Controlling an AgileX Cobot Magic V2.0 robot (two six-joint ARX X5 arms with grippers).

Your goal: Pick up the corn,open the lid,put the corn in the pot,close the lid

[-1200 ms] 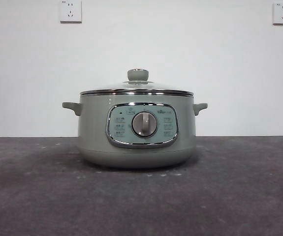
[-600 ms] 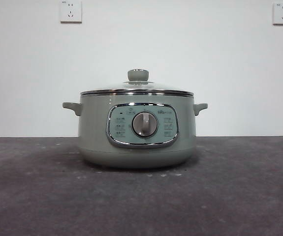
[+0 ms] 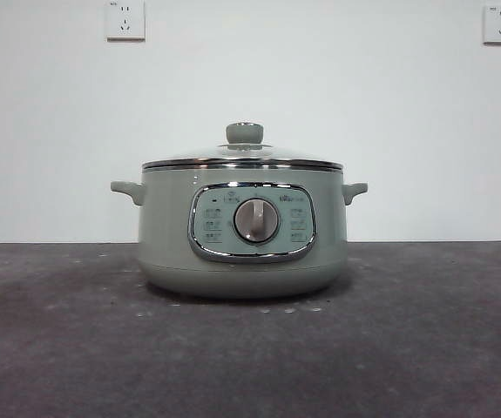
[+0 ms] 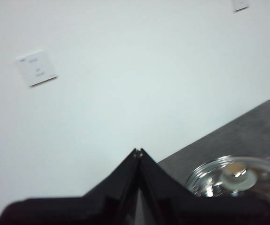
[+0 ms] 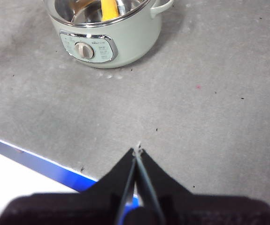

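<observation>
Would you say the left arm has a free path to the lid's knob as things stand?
Probably yes. The lid sits closed on the pot, its knob bare, and the left gripper, shut and empty, is high up and well away from it with nothing between.

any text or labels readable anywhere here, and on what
Nothing reads clearly enough to quote.
Pot front panel: small printed labels around the dial, too small to read.
Wall plate in the left wrist view: two lines of print, blurred.
Wall sockets: no legible lettering.
</observation>
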